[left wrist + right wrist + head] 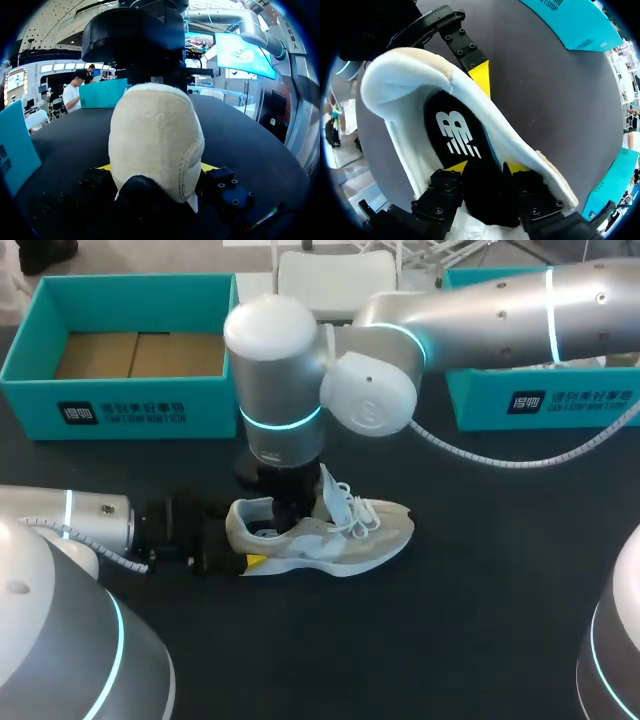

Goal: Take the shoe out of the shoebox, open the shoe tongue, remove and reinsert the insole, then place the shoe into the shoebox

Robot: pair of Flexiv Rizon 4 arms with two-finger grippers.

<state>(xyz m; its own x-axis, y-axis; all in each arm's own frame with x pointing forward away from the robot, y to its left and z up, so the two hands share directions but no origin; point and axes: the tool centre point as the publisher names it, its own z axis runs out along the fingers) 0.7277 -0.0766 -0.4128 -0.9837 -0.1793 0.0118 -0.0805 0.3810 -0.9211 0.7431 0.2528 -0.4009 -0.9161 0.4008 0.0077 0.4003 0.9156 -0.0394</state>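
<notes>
A beige and white sneaker (335, 535) stands upright in the middle of the black table, toe to the right, laces loose. My left gripper (240, 558) comes in from the left; its yellow fingertips (207, 167) press the sneaker's heel (155, 135) from both sides. My right arm's wrist (280, 390) stands over the shoe's mouth. The right gripper (487, 167) reaches down into the shoe with its fingers apart. The black insole (452, 132), marked with a white logo, lies flat inside, and its near end runs between those fingers.
An open teal shoebox (120, 405) with a bare cardboard floor stands at the back left. A second teal box (540, 400) sits at the back right, partly under my right arm. A white cable (520, 455) hangs from that arm.
</notes>
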